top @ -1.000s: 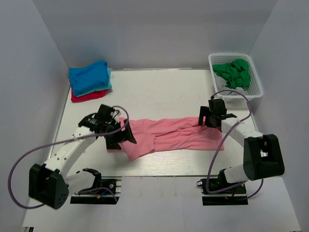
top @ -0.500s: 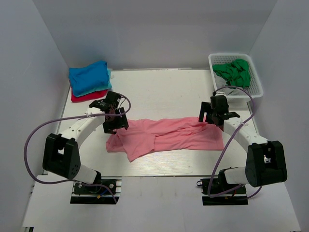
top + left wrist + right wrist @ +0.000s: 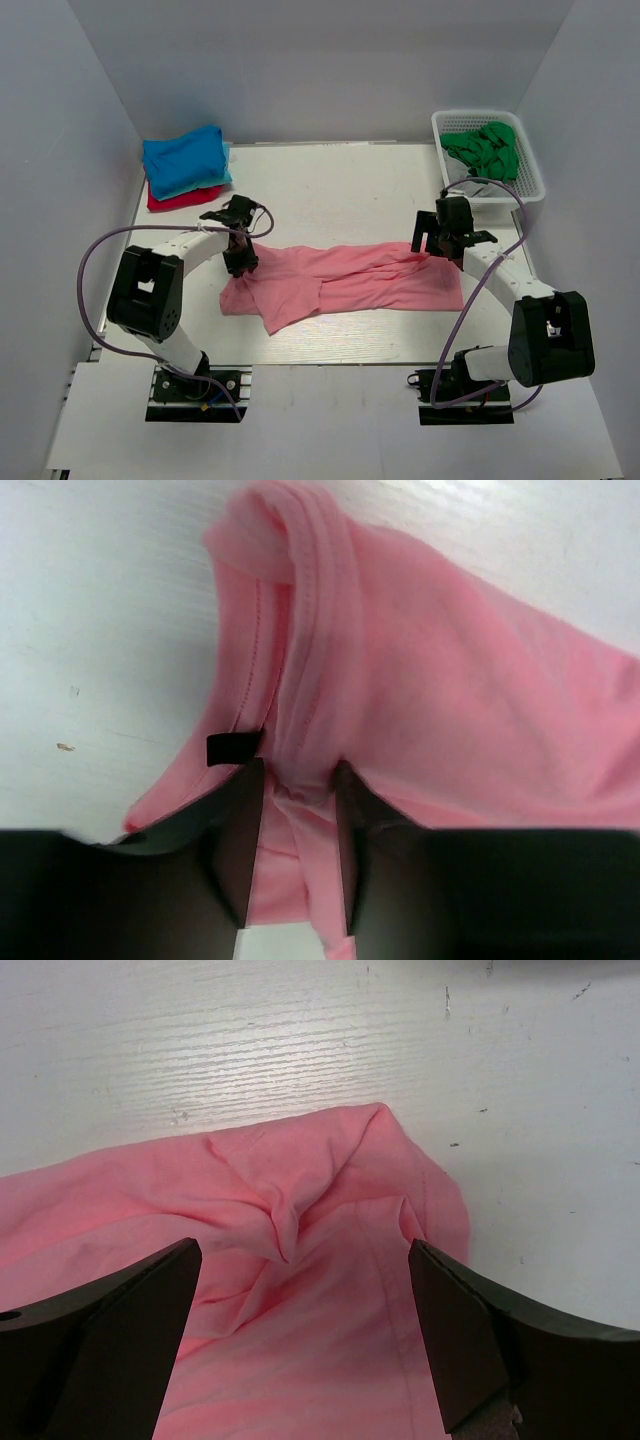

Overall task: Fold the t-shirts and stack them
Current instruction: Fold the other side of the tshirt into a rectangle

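Where seen from the top: salmon-pink t-shirt (image 3: 350, 285) spread mid-table (image 3: 330, 190); left gripper (image 3: 243, 262) on its 9 o'clock end, right gripper (image 3: 432, 250) above its 2 o'clock corner. Folded stack (image 3: 185, 165), blue over teal over red, at 10 o'clock.

Left wrist: left gripper (image 3: 297, 830) narrow, pinching a bunched cloth ridge; dark neck label (image 3: 232, 747) at 9 o'clock of it.

Right wrist: right gripper (image 3: 303, 1250) spread wide, holding nothing, shirt corner between its fingers.

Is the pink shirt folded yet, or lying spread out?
Partly folded: the pink t-shirt lies as a long, rumpled band across the table, layers overlapping along its length, not a compact stackable packet.
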Motion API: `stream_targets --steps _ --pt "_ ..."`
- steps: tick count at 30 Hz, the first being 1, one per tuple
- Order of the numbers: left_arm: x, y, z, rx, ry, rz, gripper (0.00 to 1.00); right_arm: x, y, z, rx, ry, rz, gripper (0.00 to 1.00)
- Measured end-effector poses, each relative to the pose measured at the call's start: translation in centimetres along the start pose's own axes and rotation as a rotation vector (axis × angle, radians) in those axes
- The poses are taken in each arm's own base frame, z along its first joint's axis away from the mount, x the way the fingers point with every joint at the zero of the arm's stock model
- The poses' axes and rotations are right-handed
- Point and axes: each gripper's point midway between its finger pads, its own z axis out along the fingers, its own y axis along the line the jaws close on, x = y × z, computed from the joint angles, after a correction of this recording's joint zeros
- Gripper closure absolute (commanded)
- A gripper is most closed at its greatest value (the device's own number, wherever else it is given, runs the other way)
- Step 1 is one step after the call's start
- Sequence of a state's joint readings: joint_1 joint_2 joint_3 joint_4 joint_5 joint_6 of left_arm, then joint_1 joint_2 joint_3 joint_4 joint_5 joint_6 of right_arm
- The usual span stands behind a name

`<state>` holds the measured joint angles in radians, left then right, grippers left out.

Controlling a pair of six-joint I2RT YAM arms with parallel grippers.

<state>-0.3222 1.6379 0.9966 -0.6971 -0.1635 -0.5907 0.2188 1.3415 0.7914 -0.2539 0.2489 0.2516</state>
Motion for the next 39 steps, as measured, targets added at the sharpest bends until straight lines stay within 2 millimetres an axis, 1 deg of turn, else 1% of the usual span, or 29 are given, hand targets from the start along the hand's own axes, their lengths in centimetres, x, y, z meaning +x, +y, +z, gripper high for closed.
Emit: stream_targets --steps 1,4,7,9,15,18,21,23,25,26,29,30,31,32,33,35,39 --pt "-0.1 0.1 0.0 -0.003 -0.004 -0.001 0.77 0.0 0.0 0.0 0.001 0.001 0.0 0.1" --pt "-0.4 0.0 0.1 0.002 -0.013 -0.009 1.0 0.1 -0.1 0.0 0.004 0.002 -0.001 0.1" --pt "-0.8 -0.2 -0.3 0.007 -0.016 -0.005 1.0 0.1 -0.1 0.0 0.005 0.005 0.0 0.1" --pt "-1.6 -0.6 -0.9 0.016 -0.03 -0.006 1.0 0.2 -0.1 0.0 0.005 0.006 0.001 0.1" --pt "-5.3 -2.3 -4.1 0.057 -0.095 0.017 1.0 0.3 -0.1 0.1 0.007 0.012 0.002 0.1" --pt "-6.7 -2.9 -5.1 0.072 -0.121 0.035 1.0 0.4 -0.1 0.2 0.007 0.014 0.004 0.1" --pt "-6.8 -3.0 -4.7 0.063 -0.112 0.056 1.0 0.4 -0.1 0.2 0.007 0.015 0.008 0.1" --pt "-6.3 -2.4 -3.6 0.026 -0.077 0.067 1.0 0.5 -0.1 0.3 0.008 0.019 0.009 0.1" --pt "-5.9 -1.6 -2.0 -0.021 -0.033 0.072 1.0 0.7 -0.1 0.4 0.01 0.026 0.009 0.1" --pt "-5.6 -1.1 -1.2 -0.045 -0.014 0.071 0.98 0.7 -0.1 0.5 0.011 0.029 0.009 0.1" --pt "-5.0 0.8 0.9 -0.127 0.042 0.066 0.53 1.0 -0.1 0.7 0.014 0.04 0.015 0.1" --pt "-5.0 1.4 1.4 -0.155 0.054 0.058 0.23 1.1 -0.1 0.8 0.016 0.043 0.017 0.1" --pt "-5.1 1.9 1.8 -0.182 0.067 0.049 0.09 1.2 -0.1 0.9 0.018 0.047 0.019 0.1" --pt "-5.4 2.3 2.1 -0.201 0.073 0.042 0.01 1.2 -0.2 1.0 0.022 0.049 0.019 0.1" --pt "-5.9 2.5 2.1 -0.215 0.074 0.032 0.01 1.2 -0.2 1.1 0.026 0.05 0.019 0.1" --pt "-7.4 2.6 1.8 -0.223 0.045 0.006 0.01 0.8 -0.2 1.2 0.03 0.048 0.02 0.1" --pt "-10.6 1.5 0.3 -0.196 -0.031 -0.019 0.01 -0.5 0.1 1.3 0.03 0.028 0.022 0.1"
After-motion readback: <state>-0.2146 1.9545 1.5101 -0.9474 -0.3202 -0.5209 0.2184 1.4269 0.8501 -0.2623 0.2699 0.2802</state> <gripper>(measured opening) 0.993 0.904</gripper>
